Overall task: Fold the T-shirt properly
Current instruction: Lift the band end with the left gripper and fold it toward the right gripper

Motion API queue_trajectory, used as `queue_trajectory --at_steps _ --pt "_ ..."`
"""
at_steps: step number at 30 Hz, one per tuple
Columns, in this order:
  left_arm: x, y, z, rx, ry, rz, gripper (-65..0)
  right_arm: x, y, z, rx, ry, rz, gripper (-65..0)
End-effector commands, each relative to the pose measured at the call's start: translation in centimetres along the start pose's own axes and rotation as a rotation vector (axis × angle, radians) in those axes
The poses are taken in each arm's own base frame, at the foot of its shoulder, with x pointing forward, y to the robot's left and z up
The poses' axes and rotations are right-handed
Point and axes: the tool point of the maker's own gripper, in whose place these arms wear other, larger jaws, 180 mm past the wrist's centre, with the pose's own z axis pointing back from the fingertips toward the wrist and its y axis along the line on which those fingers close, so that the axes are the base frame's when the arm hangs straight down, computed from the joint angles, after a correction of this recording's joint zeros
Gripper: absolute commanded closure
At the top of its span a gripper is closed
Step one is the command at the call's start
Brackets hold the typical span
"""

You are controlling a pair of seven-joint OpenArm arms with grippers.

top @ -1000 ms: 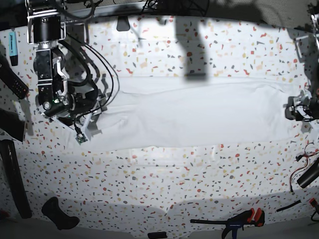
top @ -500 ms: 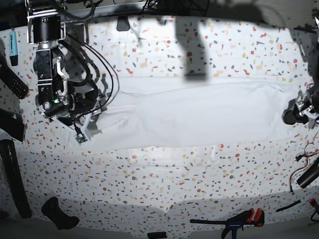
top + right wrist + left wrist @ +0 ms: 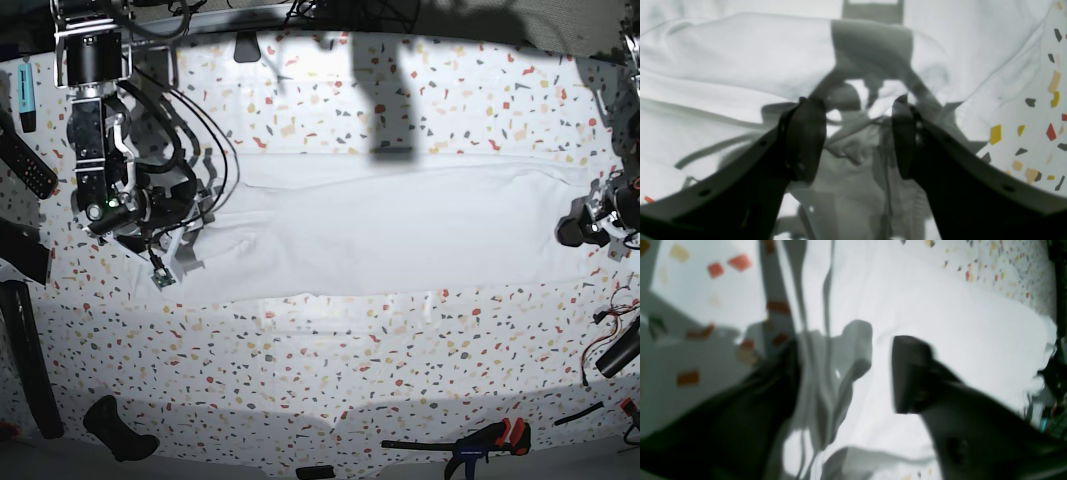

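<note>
The white T-shirt (image 3: 400, 225) lies as a long flat band across the speckled table (image 3: 330, 370). My right gripper (image 3: 176, 246) sits on the shirt's left end. In the right wrist view the right gripper (image 3: 855, 133) has its jaws apart, with wrinkled cloth (image 3: 857, 156) bunched between the fingers (image 3: 806, 140). My left gripper (image 3: 582, 228) is at the shirt's right end. In the blurred left wrist view the left gripper (image 3: 846, 370) has its jaws wide apart, with a raised fold of cloth (image 3: 853, 350) beside one finger (image 3: 910, 373).
Black remotes and tools (image 3: 25, 170) and a blue marker (image 3: 25, 95) line the left edge. A black object (image 3: 115, 430) and a red-handled clamp (image 3: 490, 440) lie near the front edge. Cables (image 3: 620, 345) hang at the right.
My left gripper has slid a little leftward onto the shirt's right end, and that edge has shifted inward with it. The right arm has not moved.
</note>
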Motion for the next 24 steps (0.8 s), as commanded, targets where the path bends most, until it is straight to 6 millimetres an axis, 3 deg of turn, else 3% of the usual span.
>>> queue_trajectory --at_steps 1,4,5,12,16,20,24 --pt "-1.0 0.8 0.6 0.032 0.070 -0.006 -22.7 -1.2 -1.9 0.4 -0.070 0.064 0.012 -33.2" --pt "-0.5 0.5 0.9 0.010 0.050 0.008 -3.1 -1.2 -1.9 0.4 -0.069 0.065 0.012 -33.2" --pt "-0.2 0.3 1.0 -0.001 0.036 0.014 0.0 -1.2 -1.9 0.4 -0.069 0.064 0.012 -33.2" --pt "3.1 -1.4 2.6 -0.045 -0.047 0.004 0.0 -1.2 -1.9 0.4 -0.069 0.064 0.012 -33.2" --pt "3.8 -3.7 2.8 -0.067 -0.015 -0.090 0.0 -1.2 -1.9 0.4 -0.069 0.064 0.012 -33.2" --pt "4.8 -7.6 1.6 -0.152 -0.056 -0.156 0.0 -1.2 -1.9 0.4 -0.069 0.064 0.012 -33.2" --pt "3.6 -12.2 -1.2 -0.254 -0.035 -0.167 0.0 -1.2 -1.9 0.4 -0.069 0.064 0.012 -33.2"
